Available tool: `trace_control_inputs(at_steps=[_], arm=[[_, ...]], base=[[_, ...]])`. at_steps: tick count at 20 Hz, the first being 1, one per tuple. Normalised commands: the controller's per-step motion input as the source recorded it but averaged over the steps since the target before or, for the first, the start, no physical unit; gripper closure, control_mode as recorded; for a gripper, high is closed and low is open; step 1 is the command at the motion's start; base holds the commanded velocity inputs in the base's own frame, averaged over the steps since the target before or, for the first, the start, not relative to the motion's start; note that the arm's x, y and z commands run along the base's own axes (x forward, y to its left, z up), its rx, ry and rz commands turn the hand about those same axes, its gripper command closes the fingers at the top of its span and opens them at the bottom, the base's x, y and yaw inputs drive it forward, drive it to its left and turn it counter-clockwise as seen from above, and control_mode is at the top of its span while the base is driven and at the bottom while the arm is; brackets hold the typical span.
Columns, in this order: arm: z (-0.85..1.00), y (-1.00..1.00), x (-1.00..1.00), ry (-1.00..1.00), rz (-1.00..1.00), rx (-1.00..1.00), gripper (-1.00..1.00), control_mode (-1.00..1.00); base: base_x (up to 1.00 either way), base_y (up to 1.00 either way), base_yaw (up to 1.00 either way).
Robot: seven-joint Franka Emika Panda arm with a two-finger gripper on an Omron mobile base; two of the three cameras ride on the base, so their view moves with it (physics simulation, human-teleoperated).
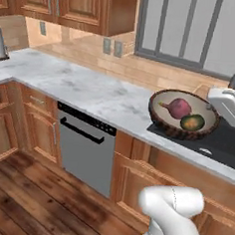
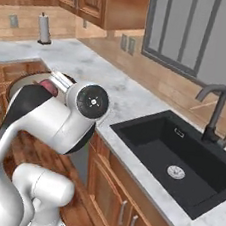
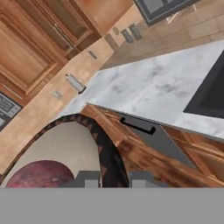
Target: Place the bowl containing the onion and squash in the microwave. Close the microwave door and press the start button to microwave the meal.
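Past the grey steel dishwasher front (image 1: 84,147) and the pale marble counter (image 1: 67,80) on the left, holds the round, shallow, dark brown wood-like bowl (image 1: 183,114) up where the stone meets the black sink basin (image 1: 225,143), seemingly lifted clear of both. Carries on the tan inner face the small reddish-purple onion (image 1: 177,108) toward the left and, just beside it to the right, the small dark green squash with an orange patch (image 1: 192,122). Pinches the bowl's right-hand edge with the white two-finger gripper (image 1: 212,108), jaws drawn in to a slim gap around the wall. Shows, from the hand view, one dark finger tip (image 3: 87,179) inside over the tan face near the onion and the other outside the mottled rim (image 3: 107,148). Puts the whole bowl to the left of the gripper, hung out from one edge. Has no long axis, being round; faces mouth up, close to level, perhaps a shade tipped. Calls for a level wrist on the carry to the large grey steel microwave, since a roll toward the free left side probably sends both vegetables to that rim. Direction to the microwave: cannot tell.
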Motion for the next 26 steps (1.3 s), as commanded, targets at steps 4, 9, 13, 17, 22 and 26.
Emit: trace_control_inputs(at_steps=[4,9,13,17,22,26], arm=[[0.0,0.0,0.0,0.0,0.0,0.0,1.0,1.0],[0.0,0.0,0.0,0.0,0.0,0.0,1.0,1.0],[0.0,0.0,0.0,0.0,0.0,0.0,1.0,1.0],[0.0,0.0,0.0,0.0,0.0,0.0,1.0,1.0],[0.0,0.0,0.0,0.0,0.0,0.0,1.0,1.0],[0.0,0.0,0.0,0.0,0.0,0.0,1.0,1.0]], base=[[0.14,0.65,0.62],[0.2,0.65,0.65],[0.47,0.62,0.6],[0.73,0.55,0.52],[0.81,0.58,0.43],[0.84,0.51,0.34]])
